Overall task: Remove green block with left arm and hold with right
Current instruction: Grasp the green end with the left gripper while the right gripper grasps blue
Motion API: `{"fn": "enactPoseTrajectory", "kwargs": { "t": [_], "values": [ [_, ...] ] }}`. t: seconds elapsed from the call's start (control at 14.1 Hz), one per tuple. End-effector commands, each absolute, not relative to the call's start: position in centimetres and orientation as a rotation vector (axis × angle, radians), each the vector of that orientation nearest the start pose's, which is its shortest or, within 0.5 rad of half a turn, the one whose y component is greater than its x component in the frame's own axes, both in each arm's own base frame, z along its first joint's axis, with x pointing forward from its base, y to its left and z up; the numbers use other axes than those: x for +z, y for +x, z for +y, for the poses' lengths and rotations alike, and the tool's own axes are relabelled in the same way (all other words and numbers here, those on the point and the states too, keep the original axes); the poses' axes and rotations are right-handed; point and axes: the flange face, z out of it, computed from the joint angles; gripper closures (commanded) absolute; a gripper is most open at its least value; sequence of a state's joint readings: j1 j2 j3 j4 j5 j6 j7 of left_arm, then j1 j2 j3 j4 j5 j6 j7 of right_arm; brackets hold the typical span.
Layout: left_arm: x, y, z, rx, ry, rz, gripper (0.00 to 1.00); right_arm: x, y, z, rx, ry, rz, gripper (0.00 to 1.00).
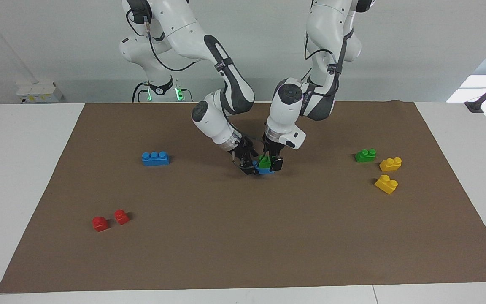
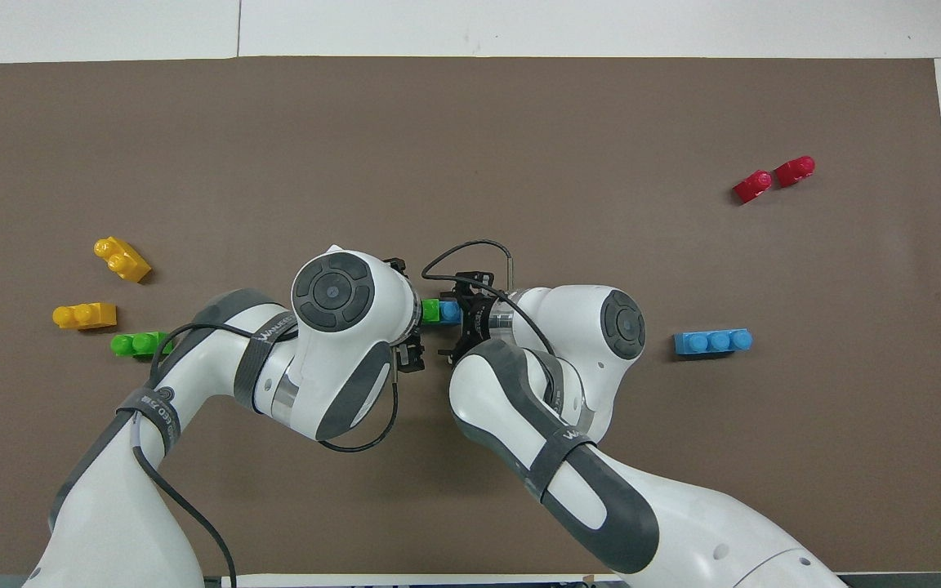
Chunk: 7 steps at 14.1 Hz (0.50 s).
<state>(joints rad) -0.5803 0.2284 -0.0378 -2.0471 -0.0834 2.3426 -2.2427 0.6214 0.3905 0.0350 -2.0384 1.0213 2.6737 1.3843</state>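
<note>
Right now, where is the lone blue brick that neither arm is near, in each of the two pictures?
Facing view: the lone blue brick lies on the mat toward the right arm's end.
Overhead view: the same brick, just past the right arm's elbow.
Shared landmark: the two red blocks, farther from the robots.

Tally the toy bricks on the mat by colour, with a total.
Blue bricks: 2
Green bricks: 2
Yellow bricks: 2
Red bricks: 2
Total: 8
</note>
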Motion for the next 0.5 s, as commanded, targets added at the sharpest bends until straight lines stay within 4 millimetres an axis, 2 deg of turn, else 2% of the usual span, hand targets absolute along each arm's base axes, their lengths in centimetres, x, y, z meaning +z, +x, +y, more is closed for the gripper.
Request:
{"fn": "enactPoseTrajectory", "kwargs": {
  "t": [0.0, 0.36, 0.43],
  "values": [
    [33.73, 48.09, -34.47, -0.101, 2.037, 2.304, 0.0, 26.24, 50.39, 35.16, 0.491, -1.795, 1.886, 0.12],
    [33.8, 48.04, -34.45, -0.099, 2.044, 2.307, 0.01, 26.12, 50.53, 34.77, 0.486, -1.794, 1.887, 0.12],
    [33.75, 47.99, -34.41, -0.097, 2.052, 2.308, 0.06, 26.05, 50.49, 34.74, 0.487, -1.795, 1.889, 0.17]
  ]
}}
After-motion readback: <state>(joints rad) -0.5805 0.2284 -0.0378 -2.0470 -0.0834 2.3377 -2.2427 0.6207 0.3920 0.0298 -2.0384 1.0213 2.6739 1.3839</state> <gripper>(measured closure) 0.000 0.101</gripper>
